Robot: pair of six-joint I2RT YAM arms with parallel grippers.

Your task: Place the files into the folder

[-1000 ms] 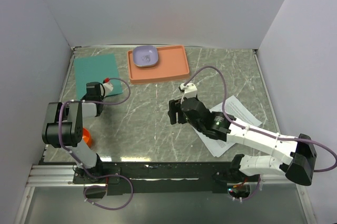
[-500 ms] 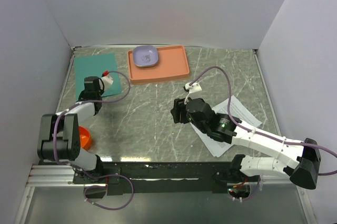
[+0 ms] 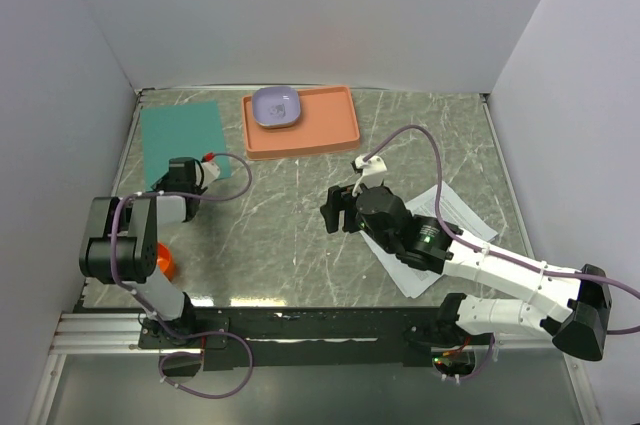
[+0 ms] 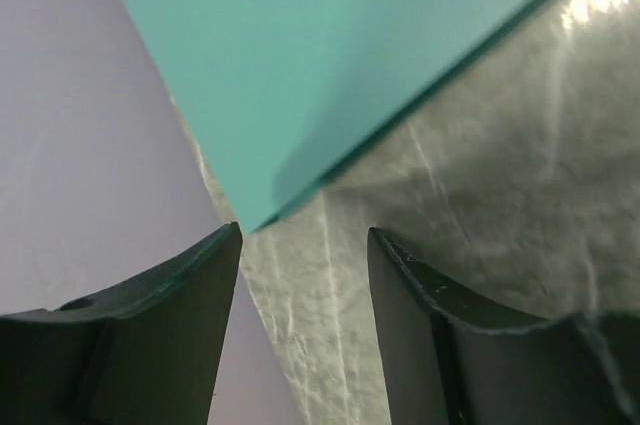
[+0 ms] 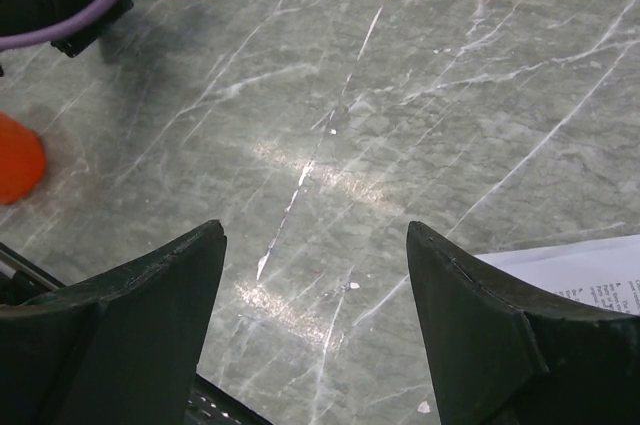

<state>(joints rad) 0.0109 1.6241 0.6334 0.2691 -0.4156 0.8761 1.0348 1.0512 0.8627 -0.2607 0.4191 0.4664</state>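
**Markings.** The main writing you can see is on the files [image 3: 452,207]: rows of black print on white sheets. In the right wrist view one corner of a sheet [image 5: 585,267] shows a few lines of text, too small to read.

**Task items.** You find the files on the right side of the table [image 3: 280,240], lying at an angle. The right arm lies across them and hides their middle. The folder [image 3: 182,138] lies flat at the far left corner of the table, well apart from the files. In the left wrist view its teal surface [image 4: 330,55] fills the upper part, with one corner pointing at the fingers.

**End effectors.** The left gripper [image 3: 179,165] sits at the near edge of the folder. Its fingers [image 4: 190,315] are spread, and the folder corner ends just beside the left fingertip, with nothing pinched. The right gripper [image 3: 336,211] hangs over bare table near the centre, its fingers [image 5: 470,315] spread and holding nothing.

**Surroundings.**
- An orange-pink tray [image 3: 325,123] lies at the far edge, just right of the folder.
- A lilac bowl [image 3: 276,106] rests in the tray's left end.
- An orange object [image 3: 165,263] stands beside the left arm's base, partly hidden.
- Only bare table lies between the files and the folder.
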